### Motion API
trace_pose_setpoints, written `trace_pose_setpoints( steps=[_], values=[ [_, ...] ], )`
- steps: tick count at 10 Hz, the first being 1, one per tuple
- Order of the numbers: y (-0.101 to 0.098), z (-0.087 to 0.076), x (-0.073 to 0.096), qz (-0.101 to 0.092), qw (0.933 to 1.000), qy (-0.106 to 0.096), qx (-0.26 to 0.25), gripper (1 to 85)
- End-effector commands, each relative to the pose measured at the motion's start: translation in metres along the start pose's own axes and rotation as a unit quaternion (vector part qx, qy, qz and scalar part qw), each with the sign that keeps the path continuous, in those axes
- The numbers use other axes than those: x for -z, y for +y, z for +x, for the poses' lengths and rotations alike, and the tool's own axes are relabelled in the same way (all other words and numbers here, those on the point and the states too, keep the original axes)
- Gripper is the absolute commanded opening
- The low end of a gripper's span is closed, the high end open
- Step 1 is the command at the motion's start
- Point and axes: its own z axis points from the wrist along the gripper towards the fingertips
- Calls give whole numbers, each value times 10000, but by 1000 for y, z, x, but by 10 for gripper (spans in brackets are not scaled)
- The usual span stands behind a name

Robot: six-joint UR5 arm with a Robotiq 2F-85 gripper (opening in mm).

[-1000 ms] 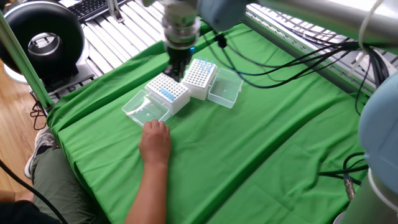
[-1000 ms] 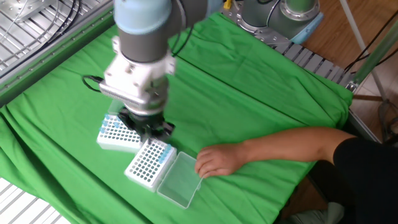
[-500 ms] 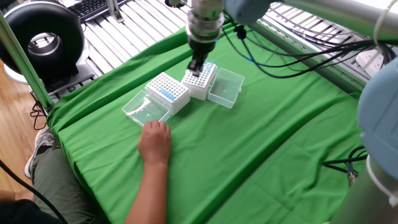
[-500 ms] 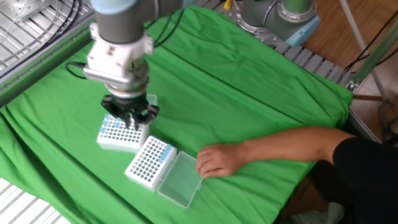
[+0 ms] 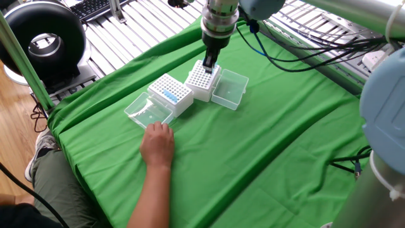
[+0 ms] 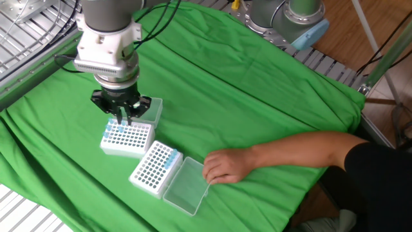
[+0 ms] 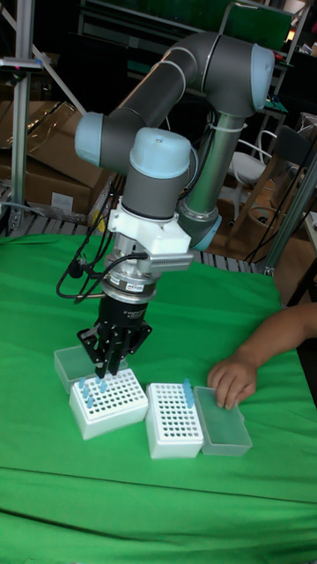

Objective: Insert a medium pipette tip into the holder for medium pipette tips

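Observation:
Two white tip racks stand side by side on the green cloth. My gripper [image 5: 208, 66] [image 6: 122, 119] [image 7: 103, 359] hangs over the far end of the holder [image 5: 201, 81] [image 6: 129, 138] [image 7: 110, 404], just above a few blue-topped tips [image 7: 85, 385] standing in it. Its fingers are partly open and hold no tip. The second rack [image 5: 169, 93] [image 6: 154, 169] [image 7: 173, 421] has a few blue tips along one edge.
Clear open lids lie beside each rack [image 5: 229, 90] [image 6: 185, 187]. A person's hand [image 5: 158, 142] [image 6: 225, 166] [image 7: 231, 379] rests on the cloth against the nearer lid, its arm reaching in from the table edge. Cables trail behind the arm.
My gripper has travelled from between the two racks, across the holder, to its far end. The hand and both racks have stayed put.

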Motion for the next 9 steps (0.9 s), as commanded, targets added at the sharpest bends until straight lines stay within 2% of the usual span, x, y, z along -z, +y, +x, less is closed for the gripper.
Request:
trace_pose_setpoints(
  steps=[1,5,7,9],
  values=[
    [-15,-10,2,103,9998,-61,162,270],
    [-16,-24,-4,119,9995,-216,204,267],
    [-11,-24,-7,20,9996,-247,163,267],
    [-7,-17,-9,-45,9998,-179,108,267]
  ],
)
